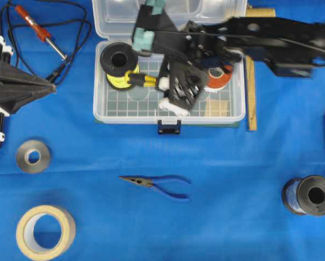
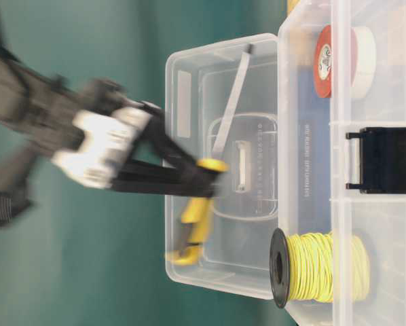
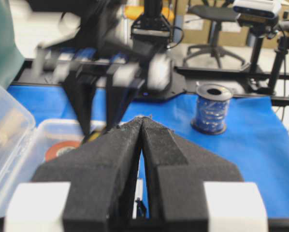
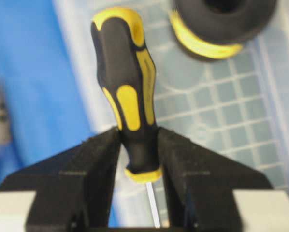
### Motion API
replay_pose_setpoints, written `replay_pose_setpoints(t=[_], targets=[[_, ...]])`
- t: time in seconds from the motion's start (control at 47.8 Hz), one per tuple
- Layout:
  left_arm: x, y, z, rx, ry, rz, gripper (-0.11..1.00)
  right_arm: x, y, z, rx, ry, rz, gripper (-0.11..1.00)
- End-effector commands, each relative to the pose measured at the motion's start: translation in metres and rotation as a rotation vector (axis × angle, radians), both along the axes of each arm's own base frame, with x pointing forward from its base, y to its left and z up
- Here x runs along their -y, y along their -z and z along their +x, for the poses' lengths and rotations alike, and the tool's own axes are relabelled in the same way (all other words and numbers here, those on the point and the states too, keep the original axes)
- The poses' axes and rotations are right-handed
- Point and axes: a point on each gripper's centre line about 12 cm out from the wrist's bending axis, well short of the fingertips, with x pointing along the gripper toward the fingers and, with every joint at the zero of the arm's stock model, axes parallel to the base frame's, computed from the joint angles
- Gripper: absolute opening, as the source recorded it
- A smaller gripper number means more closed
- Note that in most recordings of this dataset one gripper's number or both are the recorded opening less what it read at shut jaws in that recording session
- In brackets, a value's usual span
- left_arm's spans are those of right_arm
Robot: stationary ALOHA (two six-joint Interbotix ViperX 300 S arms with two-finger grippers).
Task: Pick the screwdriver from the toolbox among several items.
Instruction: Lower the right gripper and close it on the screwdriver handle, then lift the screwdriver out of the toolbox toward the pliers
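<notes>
Right gripper [image 4: 137, 145]: fingers clamped on the screwdriver [image 4: 127, 92] near the shaft end of its yellow-and-black handle, probably for a firm hold on the narrow neck.
Screwdriver position: raised over the toolbox [image 1: 168, 115], beside the yellow wire spool [image 1: 119, 76]; clear of the gridded floor, judging by the table-level view.
Left gripper [image 3: 142, 140]: fingers pressed together, holding nothing, parked at the table [image 1: 233, 174] edge.
Progress: lift seemingly underway.

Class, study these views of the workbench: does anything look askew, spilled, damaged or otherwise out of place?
Nothing stands out. The right gripper grips the screwdriver over the open toolbox; the left gripper is shut, holding nothing. Spools, tape and pliers lie undisturbed.
</notes>
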Motion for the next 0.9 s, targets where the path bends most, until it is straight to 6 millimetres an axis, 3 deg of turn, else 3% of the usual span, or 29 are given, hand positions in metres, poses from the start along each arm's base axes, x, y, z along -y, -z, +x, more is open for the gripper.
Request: replay_pose_setpoints(t=[0.0,0.168,0.293,0.44,0.67,0.754,0.88], targets=[[-0.001,-0.009,0.001,0.028,-0.004,0.001,0.00,-0.028,-0.028,-0.008,0.069,-0.049,0.005,0.26],[-0.002,-0.009,0.001,0.031,-0.009,-0.002,0.00,-0.073,-0.010,0.000,0.067,-0.106,0.028,0.26],[-0.002,-0.010,0.000,0.034,-0.010,0.000,0.00,-0.091,0.022,0.013,0.036,-0.110,0.038,0.26],[-0.002,-0.010,0.000,0.035,-0.011,0.000,0.00,-0.093,0.066,0.028,-0.028,-0.099,0.017,0.26],[-0.002,-0.010,-0.001,0.035,-0.011,0.000,0.00,-0.094,0.119,0.047,-0.059,-0.088,0.009,0.26],[-0.002,-0.010,-0.001,0.035,-0.011,0.000,0.00,-0.095,0.134,0.050,-0.073,-0.085,0.013,0.26],[-0.002,-0.010,-0.001,0.035,-0.012,-0.002,0.00,-0.097,0.139,0.054,-0.064,-0.072,0.026,0.26]])
